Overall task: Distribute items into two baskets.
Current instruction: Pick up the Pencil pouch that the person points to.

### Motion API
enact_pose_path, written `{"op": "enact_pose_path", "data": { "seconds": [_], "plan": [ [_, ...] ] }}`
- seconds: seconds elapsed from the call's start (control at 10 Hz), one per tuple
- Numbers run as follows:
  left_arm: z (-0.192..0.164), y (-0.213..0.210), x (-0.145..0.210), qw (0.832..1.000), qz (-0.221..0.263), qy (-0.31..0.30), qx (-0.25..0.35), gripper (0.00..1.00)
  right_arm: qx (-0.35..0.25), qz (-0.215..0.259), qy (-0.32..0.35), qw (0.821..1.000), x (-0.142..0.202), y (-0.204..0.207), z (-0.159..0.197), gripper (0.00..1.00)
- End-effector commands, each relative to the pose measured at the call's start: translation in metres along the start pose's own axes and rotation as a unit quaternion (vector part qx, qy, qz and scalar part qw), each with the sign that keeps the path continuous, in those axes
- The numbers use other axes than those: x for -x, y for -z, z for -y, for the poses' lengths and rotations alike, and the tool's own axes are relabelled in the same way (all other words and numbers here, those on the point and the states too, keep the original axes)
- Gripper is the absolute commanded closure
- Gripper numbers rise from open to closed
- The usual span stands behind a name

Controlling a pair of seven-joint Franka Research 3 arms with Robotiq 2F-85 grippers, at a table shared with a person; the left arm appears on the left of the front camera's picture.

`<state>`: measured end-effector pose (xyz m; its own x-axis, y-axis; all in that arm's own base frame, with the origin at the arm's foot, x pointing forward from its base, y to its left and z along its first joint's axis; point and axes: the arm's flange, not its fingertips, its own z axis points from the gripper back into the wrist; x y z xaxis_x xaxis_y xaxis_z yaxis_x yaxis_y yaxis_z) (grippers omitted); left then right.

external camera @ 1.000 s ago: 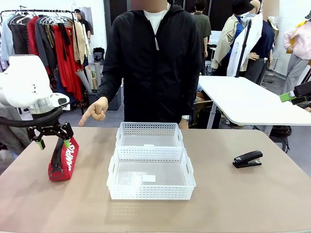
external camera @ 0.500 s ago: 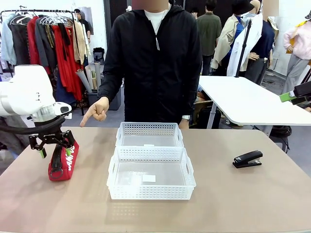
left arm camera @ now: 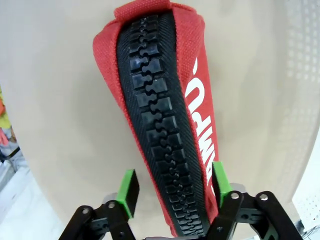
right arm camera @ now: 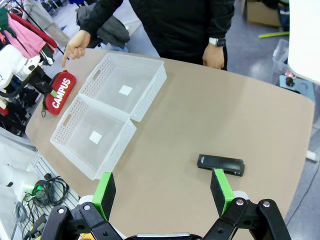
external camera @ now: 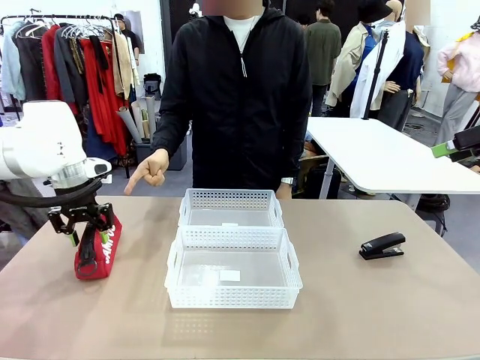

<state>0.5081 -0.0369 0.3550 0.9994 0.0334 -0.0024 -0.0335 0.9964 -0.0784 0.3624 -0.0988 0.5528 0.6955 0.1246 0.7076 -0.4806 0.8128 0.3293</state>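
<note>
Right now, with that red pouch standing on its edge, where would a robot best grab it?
Probably across its narrow body, coming straight down from above. The red pouch stands on edge with its zipper facing up, so its two fabric sides face outward, ready for the jaws to pinch.

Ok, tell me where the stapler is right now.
In the front view the stapler lies on the right side of the table, well clear of the nearer basket.

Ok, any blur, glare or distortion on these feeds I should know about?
Front view: sharp, evenly lit, soft shadows by the baskets. Left wrist view: red CAMPUS pouch crisp, no glare. Right wrist view: wide-angle bends the table edge; black stapler reads clear.
</note>
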Motion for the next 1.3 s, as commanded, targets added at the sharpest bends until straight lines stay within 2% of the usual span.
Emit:
{"op": "enact_pose_path", "data": {
  "seconds": [0.0, 0.1, 0.2, 0.5, 1.2],
  "plan": [
    [0.001, 0.0016, -0.0031, 1.0, -0.005, 0.005, 0.014, 0.67, -0.008, 0.007, -0.005, 1.0, -0.0011, 0.0, 0.0007, 0.0],
    [0.0015, 0.0014, -0.0033, 1.0, -0.009, 0.006, 0.017, 0.86, -0.008, 0.007, -0.005, 1.0, -0.0011, 0.0, 0.0007, 0.0],
    [0.0016, 0.0016, -0.0035, 1.0, -0.011, 0.008, 0.019, 1.0, -0.008, 0.007, -0.005, 1.0, -0.0011, 0.0, 0.0007, 0.0],
    [0.0032, 0.0031, -0.0054, 1.0, -0.014, -0.006, 0.024, 1.0, -0.008, 0.007, -0.005, 1.0, -0.0011, 0.0, 0.0007, 0.0],
    [-0.0003, 0.0025, -0.0063, 0.999, -0.014, 0.019, 0.038, 1.0, -0.008, 0.007, -0.005, 1.0, -0.0011, 0.0, 0.0007, 0.0]
  ]
}}
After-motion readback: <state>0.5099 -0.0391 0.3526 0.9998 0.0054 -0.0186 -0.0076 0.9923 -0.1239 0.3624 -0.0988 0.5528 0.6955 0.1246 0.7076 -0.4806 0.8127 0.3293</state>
